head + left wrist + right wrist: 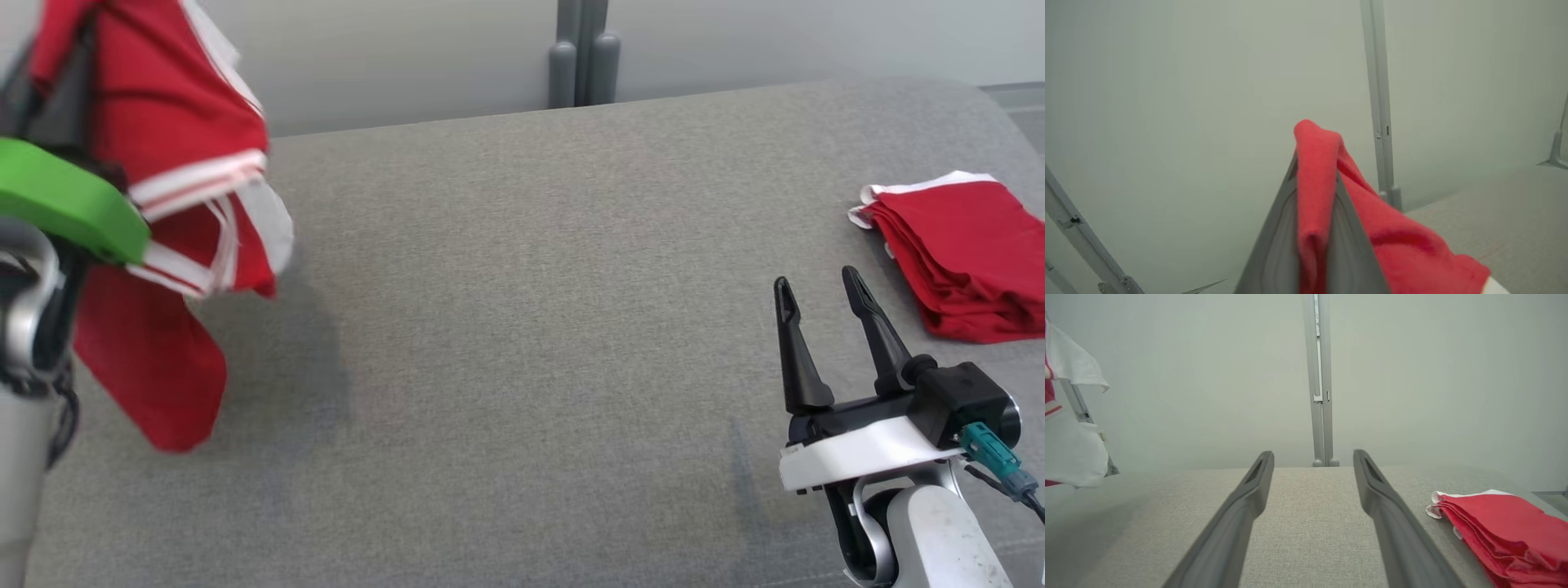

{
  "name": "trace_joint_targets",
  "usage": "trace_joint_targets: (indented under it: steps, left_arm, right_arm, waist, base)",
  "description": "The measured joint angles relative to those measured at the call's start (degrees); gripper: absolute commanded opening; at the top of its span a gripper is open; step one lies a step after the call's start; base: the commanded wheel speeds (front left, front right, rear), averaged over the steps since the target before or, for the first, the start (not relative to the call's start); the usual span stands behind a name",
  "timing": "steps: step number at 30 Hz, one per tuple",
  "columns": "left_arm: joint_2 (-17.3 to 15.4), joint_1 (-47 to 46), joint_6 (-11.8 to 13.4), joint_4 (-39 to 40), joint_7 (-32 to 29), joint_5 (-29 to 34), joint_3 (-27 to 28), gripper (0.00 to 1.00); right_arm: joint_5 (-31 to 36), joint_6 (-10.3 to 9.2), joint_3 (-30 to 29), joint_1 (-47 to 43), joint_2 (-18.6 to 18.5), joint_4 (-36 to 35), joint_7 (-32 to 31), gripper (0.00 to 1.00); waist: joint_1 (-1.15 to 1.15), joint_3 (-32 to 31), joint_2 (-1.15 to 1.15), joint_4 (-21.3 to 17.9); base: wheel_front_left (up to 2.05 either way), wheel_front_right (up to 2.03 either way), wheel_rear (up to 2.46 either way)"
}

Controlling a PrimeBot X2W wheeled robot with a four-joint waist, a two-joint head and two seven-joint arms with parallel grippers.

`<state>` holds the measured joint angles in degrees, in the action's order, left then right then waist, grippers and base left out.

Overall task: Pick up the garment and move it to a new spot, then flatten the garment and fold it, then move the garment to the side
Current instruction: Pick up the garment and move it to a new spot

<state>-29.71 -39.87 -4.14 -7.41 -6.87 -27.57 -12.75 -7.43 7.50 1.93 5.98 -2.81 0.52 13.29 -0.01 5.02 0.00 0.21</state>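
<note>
The garment (163, 122), red with white striped trim, hangs bunched in the air over the table's far left, its lower end dangling just above the grey cloth surface. In the left wrist view my left gripper (1315, 163) is shut on a fold of the garment (1404, 241), which drapes down to the right of the fingers. From the right wrist view, the garment's white edge (1069, 457) shows at the far left. My right gripper (816, 282) stands open above the table's near right, nothing between its fingers (1237, 514).
A folded stack of red cloth with white edges (971, 253) lies at the right edge of the grey fabric table (531, 286), just right of my right gripper. A grey post (584, 53) stands behind the table against a pale wall.
</note>
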Motion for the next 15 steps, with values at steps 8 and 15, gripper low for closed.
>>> trace_joint_targets:
  steps: [8, 15]
  left_arm:
    - [3.89, 8.28, 2.03, 8.9, -5.55, -1.09, -5.77, 0.0]
    - [15.33, 6.72, 2.07, -5.0, 0.9, -0.42, -12.25, 0.0]
  right_arm:
    - [-0.42, 0.0, 0.67, 0.34, -0.01, -0.09, -0.01, 1.0]
    - [-1.04, 0.0, 1.88, 2.17, 0.0, 0.4, 0.18, 1.0]
  waist:
    - [0.0, 1.01, 0.0, -3.35]
    - [0.0, 3.46, -0.01, -5.99]
  base:
    - [0.0, 0.0, 0.0]
    - [0.0, 0.0, 0.0]
